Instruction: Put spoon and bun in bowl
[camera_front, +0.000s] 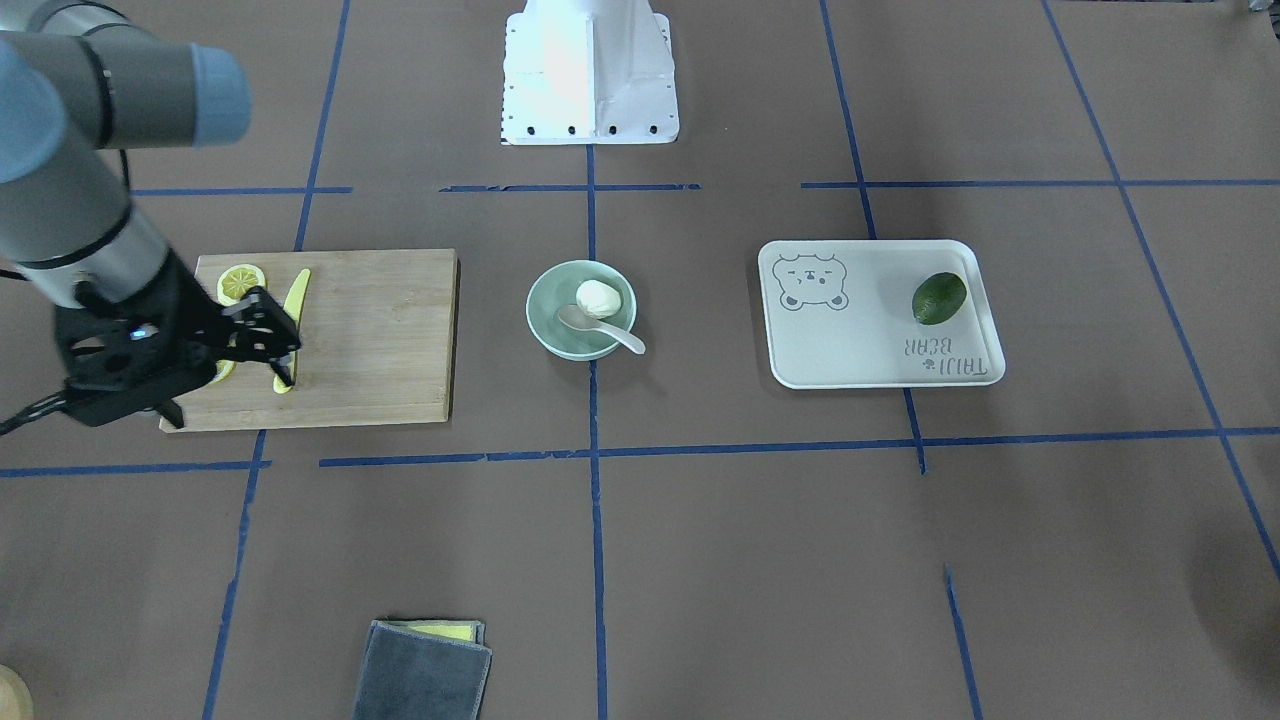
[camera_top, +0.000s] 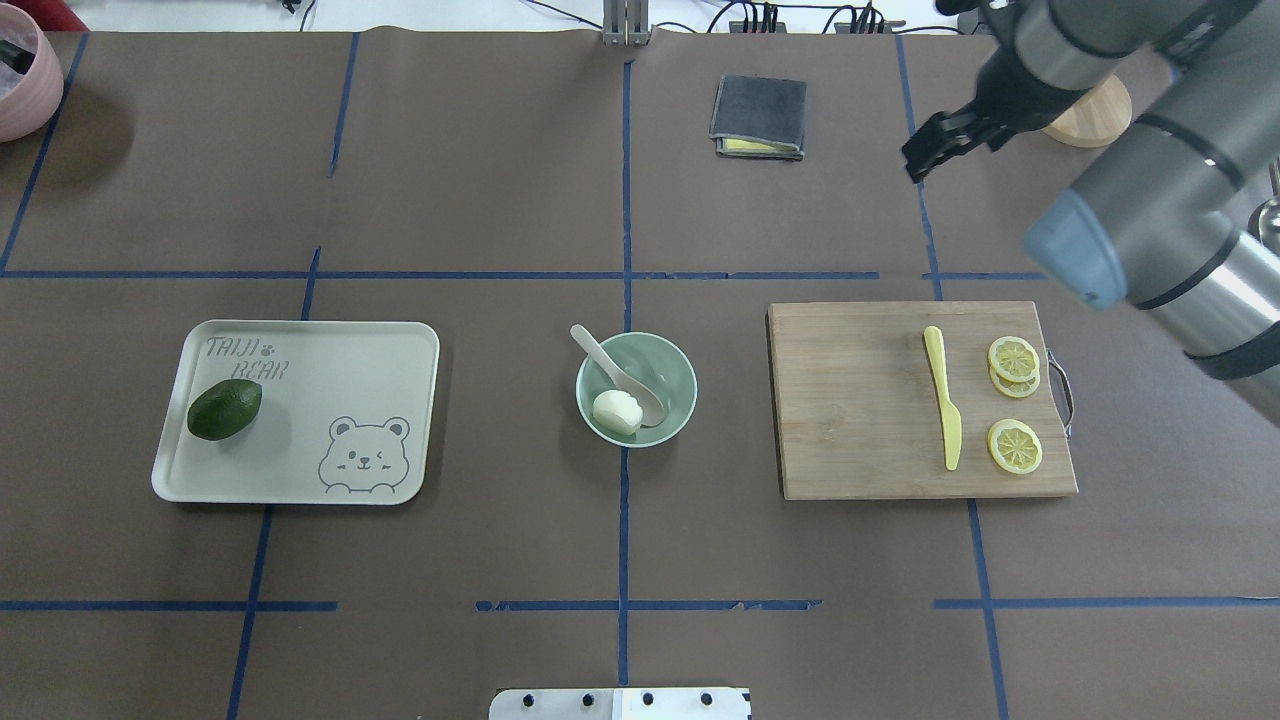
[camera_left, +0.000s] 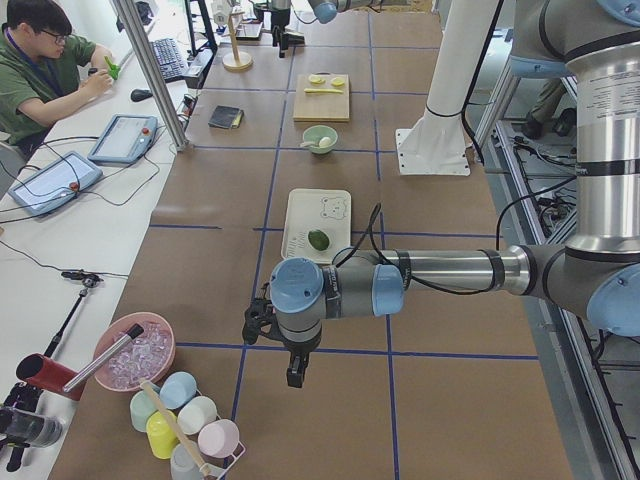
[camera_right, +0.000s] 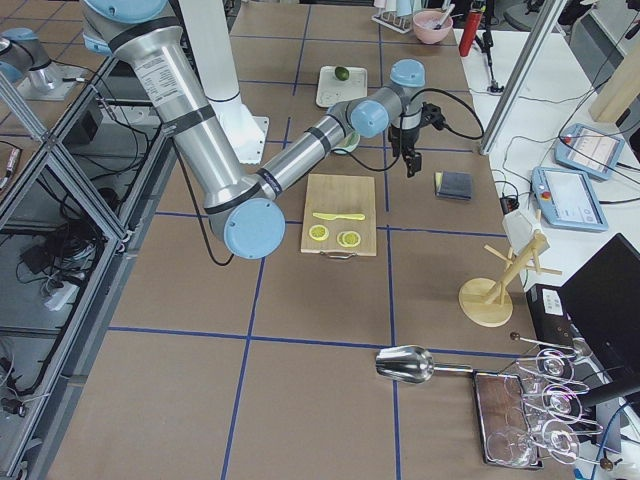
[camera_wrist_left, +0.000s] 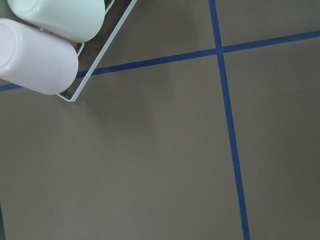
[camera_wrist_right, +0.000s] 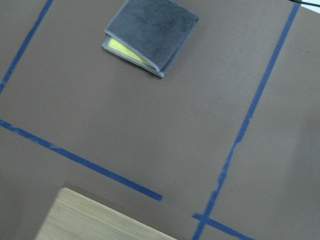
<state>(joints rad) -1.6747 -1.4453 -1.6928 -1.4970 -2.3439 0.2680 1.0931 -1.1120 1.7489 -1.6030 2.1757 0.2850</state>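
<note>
The pale mint-green bowl stands at the table's middle and also shows in the front view. The white bun lies inside it. The off-white spoon rests in the bowl with its handle out over the rim. My right gripper hangs above the table beyond the cutting board, jaws apart and empty. My left gripper shows only in the exterior left view, far from the bowl; it is open.
A wooden cutting board carries a yellow knife and lemon slices. A white tray holds a dark green fruit. A folded grey cloth lies at the far side. A rack of cups is below my left wrist.
</note>
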